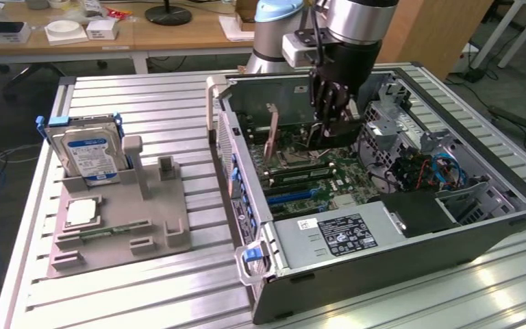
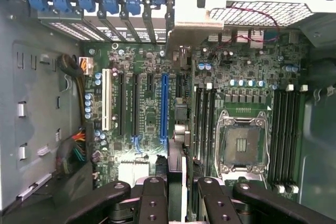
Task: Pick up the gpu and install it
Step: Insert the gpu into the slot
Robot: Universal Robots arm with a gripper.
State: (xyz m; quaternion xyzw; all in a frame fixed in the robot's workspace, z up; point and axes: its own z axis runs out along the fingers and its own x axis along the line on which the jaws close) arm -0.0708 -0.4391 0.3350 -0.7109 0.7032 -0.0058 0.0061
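Observation:
The gpu (image 1: 322, 139) hangs edge-down inside the open computer case (image 1: 400, 274), just above the green motherboard (image 1: 336, 171). My gripper (image 1: 333, 123) is shut on its upper edge. In the wrist view the gpu (image 2: 177, 156) is a thin dark card seen edge-on between my two black fingers (image 2: 152, 195). Its silver end bracket (image 2: 184, 30) faces the case's rear slot openings. The card sits over the motherboard (image 2: 144, 129) right beside the long blue expansion slot (image 2: 164, 103). Whether its lower edge touches a slot is hidden.
A grey holder (image 1: 144, 219) on the exterior view's left carries a silver hard drive (image 1: 85, 154), a narrow green memory stick (image 1: 112, 229) and a square chip (image 1: 82, 211). Inside the case are the power supply (image 1: 336, 233), drive cage (image 1: 400, 120) and cables (image 1: 427, 171).

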